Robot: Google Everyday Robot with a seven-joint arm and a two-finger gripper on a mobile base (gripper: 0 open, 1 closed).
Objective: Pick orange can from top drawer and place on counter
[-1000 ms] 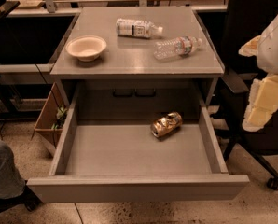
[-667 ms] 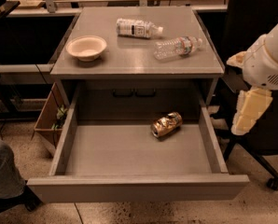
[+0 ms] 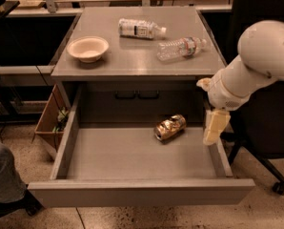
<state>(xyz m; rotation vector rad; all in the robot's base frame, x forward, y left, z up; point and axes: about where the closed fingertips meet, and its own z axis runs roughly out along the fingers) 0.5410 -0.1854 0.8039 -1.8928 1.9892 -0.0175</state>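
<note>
The orange can [image 3: 170, 127] lies on its side on the bare floor of the open top drawer [image 3: 108, 156], toward the back right. The counter [image 3: 132, 56] is the grey top above it. My gripper [image 3: 214, 128] hangs from the white arm [image 3: 256, 61] at the right, pointing down over the drawer's right wall, to the right of the can and apart from it. It holds nothing that I can see.
On the counter sit a white bowl [image 3: 87, 48] at the left and two clear plastic bottles [image 3: 141, 28] [image 3: 181, 48] lying down. A black office chair [image 3: 261, 128] stands at the right. A person's knee [image 3: 4, 175] is at the lower left.
The arm has swung in from the right edge and down toward the drawer's right wall. The can, bowl and bottles have not moved.
</note>
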